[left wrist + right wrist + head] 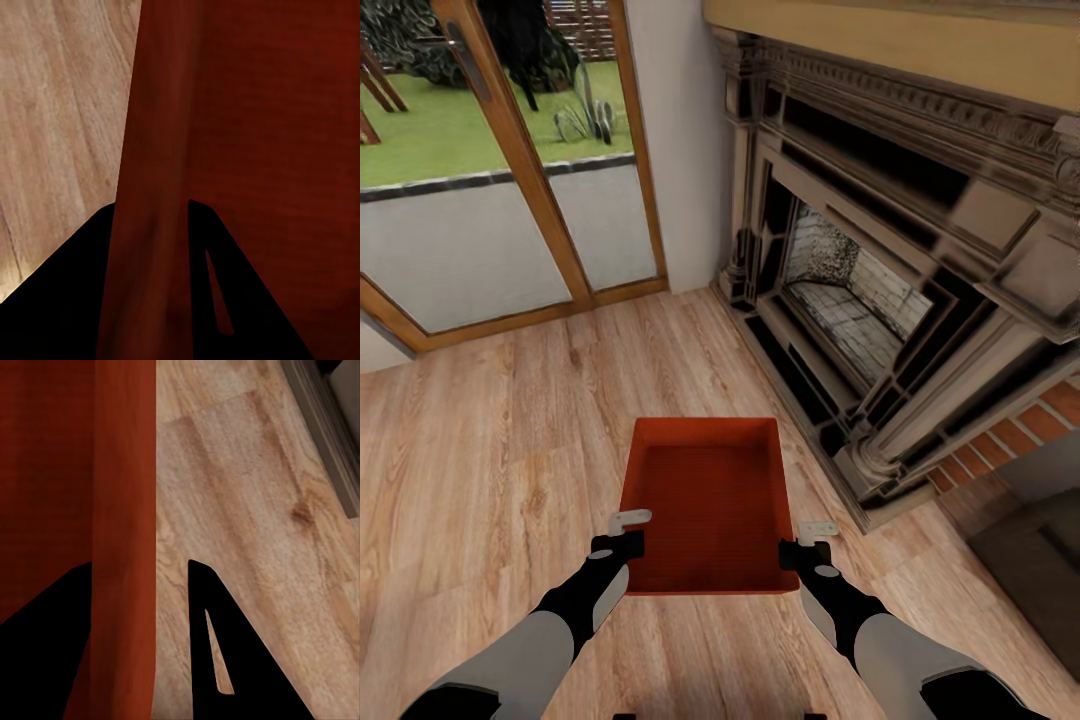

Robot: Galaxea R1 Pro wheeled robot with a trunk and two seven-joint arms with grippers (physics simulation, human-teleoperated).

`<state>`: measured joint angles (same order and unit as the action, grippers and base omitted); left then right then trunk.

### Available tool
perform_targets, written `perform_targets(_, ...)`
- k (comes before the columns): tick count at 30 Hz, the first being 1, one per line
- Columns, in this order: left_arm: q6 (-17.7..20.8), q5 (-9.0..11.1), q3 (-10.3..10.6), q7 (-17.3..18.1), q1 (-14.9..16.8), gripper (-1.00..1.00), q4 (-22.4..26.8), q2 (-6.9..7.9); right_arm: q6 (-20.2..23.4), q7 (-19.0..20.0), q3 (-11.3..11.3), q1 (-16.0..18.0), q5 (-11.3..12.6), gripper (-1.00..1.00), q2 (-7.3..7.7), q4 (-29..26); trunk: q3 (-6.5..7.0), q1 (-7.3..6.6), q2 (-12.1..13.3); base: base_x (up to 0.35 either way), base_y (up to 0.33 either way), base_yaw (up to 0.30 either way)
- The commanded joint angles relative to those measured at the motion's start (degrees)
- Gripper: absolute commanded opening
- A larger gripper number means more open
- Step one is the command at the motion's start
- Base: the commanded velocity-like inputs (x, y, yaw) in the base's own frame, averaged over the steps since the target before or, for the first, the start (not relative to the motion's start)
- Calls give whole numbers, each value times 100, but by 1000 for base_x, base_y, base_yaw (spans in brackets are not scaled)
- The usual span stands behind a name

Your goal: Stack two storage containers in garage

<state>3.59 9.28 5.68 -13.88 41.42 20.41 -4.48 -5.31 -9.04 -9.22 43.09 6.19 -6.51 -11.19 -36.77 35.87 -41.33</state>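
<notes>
Each end effector clamps a side wall of the bin (705, 505): left end effector (626, 528) on its left wall, right end effector (812, 536) on its right. The bin sits over the wood floor (480, 450), fireplace (880, 300) beyond on the right, glass doors (490, 160) farther left.

From where I stand, the fireplace (880, 300) runs off past the frame's edge beyond its mantel, the orange-red container (705, 505) hides the plank floor (490, 450) beneath it, and each wrist view crops that bin's wall (150, 187), so its rim and length stay unseen.
</notes>
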Motion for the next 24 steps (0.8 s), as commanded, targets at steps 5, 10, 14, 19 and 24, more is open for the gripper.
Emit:
perform_targets(5, 36, 56, 53, -71, -3, -100, -2, 8, -9, -28, -63, 7, 23, -100, 0, -15, 86, -109, 198, 0, 0, 0)
perform_targets(10, 36, 56, 52, -71, -3, -100, -2, 8, -11, -34, -61, 7, 23, -100, 0, -15, 176, -219, 398, 0, 0, 0)
perform_targets(14, 36, 56, 49, -71, -2, -100, -2, 8, -17, -33, -62, 7, 23, -100, 0, -15, 248, -307, 558, 0, 0, 0)
perform_targets(19, 36, 56, 48, -71, -3, -100, -2, 8, -22, -36, -62, 7, 23, -100, 0, -15, 337, -417, 759, 0, 0, 0)
perform_targets(24, 36, 56, 47, -71, -3, -100, -2, 8, -23, -36, -61, 7, 23, -100, 0, -15, 427, -527, 960, 0, 0, 0)
